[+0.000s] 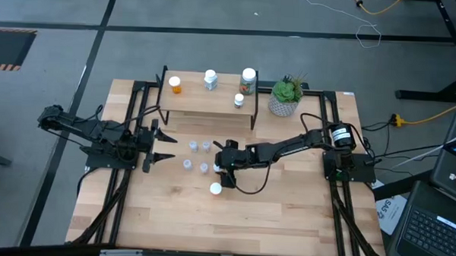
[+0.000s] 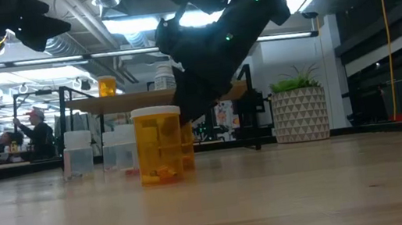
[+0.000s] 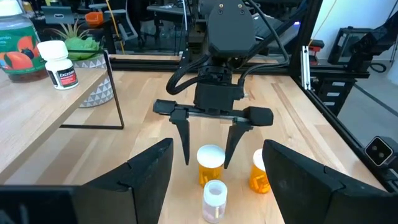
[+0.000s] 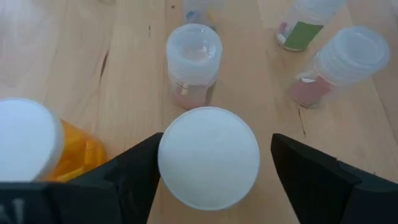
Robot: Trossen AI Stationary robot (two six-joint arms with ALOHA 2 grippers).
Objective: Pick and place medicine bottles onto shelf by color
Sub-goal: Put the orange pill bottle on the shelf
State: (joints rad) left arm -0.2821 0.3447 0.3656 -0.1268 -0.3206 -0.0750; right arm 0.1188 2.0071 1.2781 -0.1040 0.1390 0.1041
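While the left end effector (image 1: 163, 145) waits open at the left of centre in the high view, the right end effector (image 3: 208, 144) stands at mid-frame with its dark fingers (image 4: 314, 180) spread either side of a white-capped orange medicine bottle (image 3: 210, 164), not yet clamping it. A second orange bottle (image 3: 259, 172) and several clear pale-capped bottles (image 1: 196, 146) stand nearby on the light wooden table (image 1: 286, 214). In the upper centre, the low plank-topped shelf (image 1: 206, 101) carries four bottles.
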